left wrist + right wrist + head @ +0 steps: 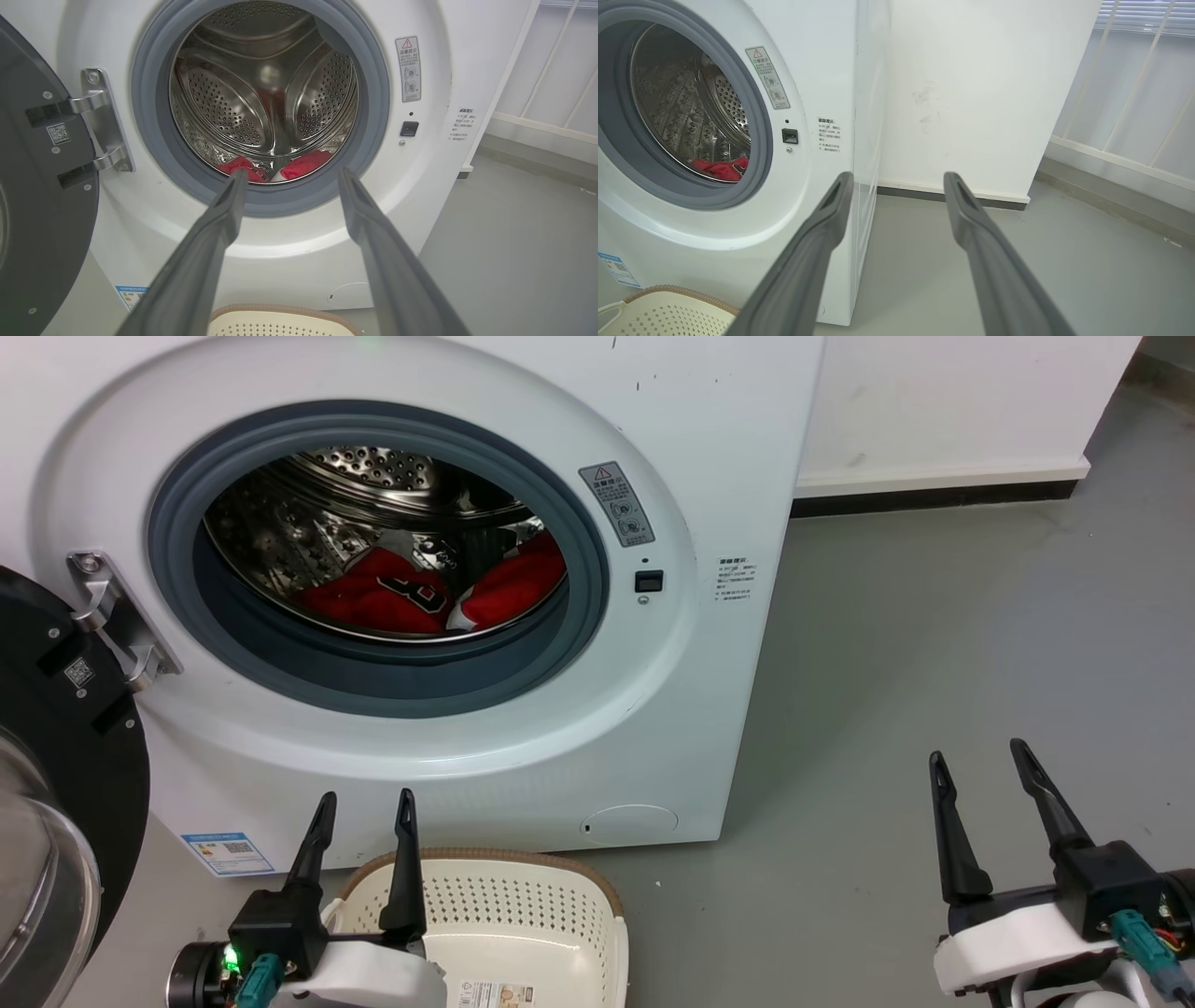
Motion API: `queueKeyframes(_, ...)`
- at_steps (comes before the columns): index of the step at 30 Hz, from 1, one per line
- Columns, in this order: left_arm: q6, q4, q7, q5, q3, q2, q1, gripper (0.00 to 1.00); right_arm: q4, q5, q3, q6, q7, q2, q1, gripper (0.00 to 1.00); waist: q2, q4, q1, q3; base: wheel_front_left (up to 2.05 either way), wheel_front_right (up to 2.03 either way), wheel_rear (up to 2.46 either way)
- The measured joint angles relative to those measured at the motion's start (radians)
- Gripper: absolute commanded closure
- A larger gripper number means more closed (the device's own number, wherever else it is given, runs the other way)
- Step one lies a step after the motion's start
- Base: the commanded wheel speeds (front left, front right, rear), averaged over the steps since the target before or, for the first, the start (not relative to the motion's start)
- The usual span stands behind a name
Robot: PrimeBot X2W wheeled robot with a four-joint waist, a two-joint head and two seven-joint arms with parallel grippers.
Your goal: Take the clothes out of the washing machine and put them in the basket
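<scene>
While the red clothes (pixel 411 597) lie low in the shiny drum (pixel 373 467), they show a bit left of the middle in the upper half of the head view. One of them has a black number on it. The drum sits in the big white washing machine (pixel 579 747), which takes up the upper left of the frame. Its round door (pixel 65 775) hangs wide open at the left edge. A small grey sticker (pixel 616 504) is just right of the hole.

The cream basket (pixel 509 905) with the brown rim stands on the floor right in front of the machine, at the bottom middle of the frame. The floor (pixel 934 644) is grey and smooth. A white wall (pixel 952 401) with a dark strip at its foot is at the upper right.

The left gripper (pixel 366 798) is at the lower left, by the basket's left side, with its fingers pointing up at the machine. The right gripper (pixel 977 752) is at the lower right, over the floor and well apart from the machine. Both grippers have their fingers spread apart and are empty.
</scene>
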Motion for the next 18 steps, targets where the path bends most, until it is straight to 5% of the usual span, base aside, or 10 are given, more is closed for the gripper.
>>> queueKeyframes(6,0.005,-0.008,-0.014,0.042,-0.004,0.005,0.0,0.0,0.001,-0.053,0.005,0.0,-0.011,0.0,0.0,0.0,0.0,-0.002,0.0,-0.001,0.0,0.0,0.0)
queueKeyframes(18,-0.083,-0.01,-0.035,0.065,0.064,-0.033,0.016,0.0,0.041,0.011,-0.016,0.0,-0.032,-0.001,0.005,0.0,0.0,0.0,0.0,-0.006,0.0,0.0,0.0)
